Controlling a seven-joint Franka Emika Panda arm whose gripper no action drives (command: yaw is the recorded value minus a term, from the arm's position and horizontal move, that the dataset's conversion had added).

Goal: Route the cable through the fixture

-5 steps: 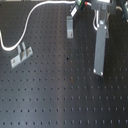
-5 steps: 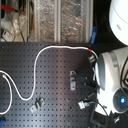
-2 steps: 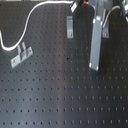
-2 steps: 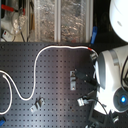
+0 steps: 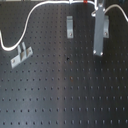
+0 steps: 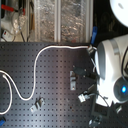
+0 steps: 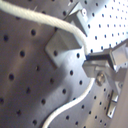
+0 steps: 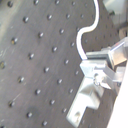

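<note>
Cable slack (image 5: 27,25): white cord enters at the first exterior view's left edge, arcs up and runs right along the far edge of the tabletop (image 5: 65,95); it lies loose on the perforated board, clear of the near clips, so there is free length to feed into a fixture
Left clip (image 5: 21,56): small metal bracket near the first exterior view's left, just beside the cable's low bend but apart from it; nothing passes through it
Middle clip (image 5: 70,26): upright bracket further right; cable passes behind it, not in it
Right gripper (image 5: 100,31): grey upright at the first exterior view's right, holding the cable's far end; the small clip just behind it is judged to be the fixture now being worked
Red band (image 5: 86,2): only just visible at the top edge there, so the arm seems to hold the cord near that end
Fingers (image 7: 95,62): in the first wrist view the metal tips stand pressed together on the cable where it bends down past a bracket (image 7: 60,46); holding near the end keeps the tip steerable
Second wrist view: cable (image 8: 86,31) curls away from the fingertips (image 8: 97,67) over the board
Judgement: routing has barely begun; no clip holds the cord yet
</note>
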